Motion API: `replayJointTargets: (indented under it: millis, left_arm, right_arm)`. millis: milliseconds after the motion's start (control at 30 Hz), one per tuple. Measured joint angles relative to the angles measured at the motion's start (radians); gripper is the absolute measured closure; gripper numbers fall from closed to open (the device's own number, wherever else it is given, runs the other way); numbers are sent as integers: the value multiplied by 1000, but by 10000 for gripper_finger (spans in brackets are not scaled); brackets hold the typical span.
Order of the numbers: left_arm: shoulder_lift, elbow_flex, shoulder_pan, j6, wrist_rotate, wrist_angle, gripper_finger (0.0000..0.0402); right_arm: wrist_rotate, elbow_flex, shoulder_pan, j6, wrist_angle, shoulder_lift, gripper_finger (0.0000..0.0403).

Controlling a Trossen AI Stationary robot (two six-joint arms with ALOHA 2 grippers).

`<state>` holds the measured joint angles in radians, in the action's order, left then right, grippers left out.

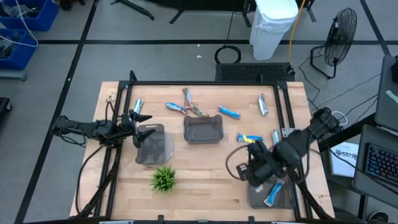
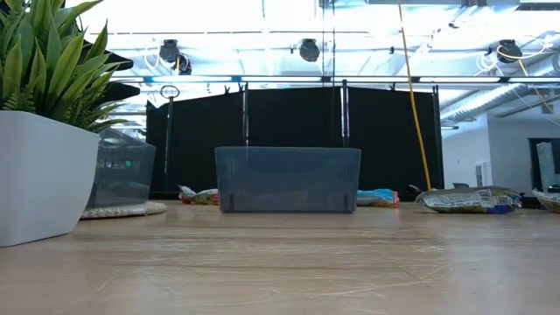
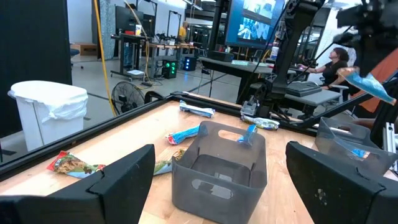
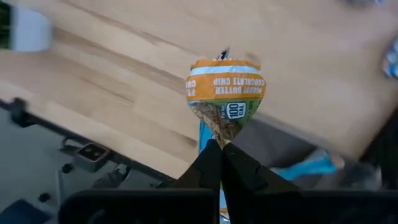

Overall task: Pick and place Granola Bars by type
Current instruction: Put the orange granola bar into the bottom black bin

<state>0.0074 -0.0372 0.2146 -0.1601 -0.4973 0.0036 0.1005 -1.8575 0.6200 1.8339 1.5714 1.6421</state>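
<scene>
Right jaws (image 4: 219, 148) are pinching shut on an orange-labelled granola bar (image 4: 225, 93), hanging over the right-hand tray (image 1: 256, 198). Left jaws (image 3: 217, 180) are gaping empty beside the left tray (image 1: 151, 144) on the counter (image 1: 205, 180).

The whole pale wooden desk (image 1: 205, 180) is seen from straight overhead. It is crossed level from its surface by the low view. The dark grey rectangular plastic tray (image 1: 203, 129) at mid-desk is shared by high, low and left wrist views.
</scene>
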Motion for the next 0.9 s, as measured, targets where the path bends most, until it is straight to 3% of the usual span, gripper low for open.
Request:
replayJointTargets:
  millis: [467, 900]
  left_arm:
    - [0, 0, 0, 0, 0, 0, 41]
    - [0, 0, 0, 0, 0, 0, 41]
  right_arm:
    - [-58, 228, 150, 355, -136, 0, 403]
    - [-133, 419, 174, 399, -266, 0, 403]
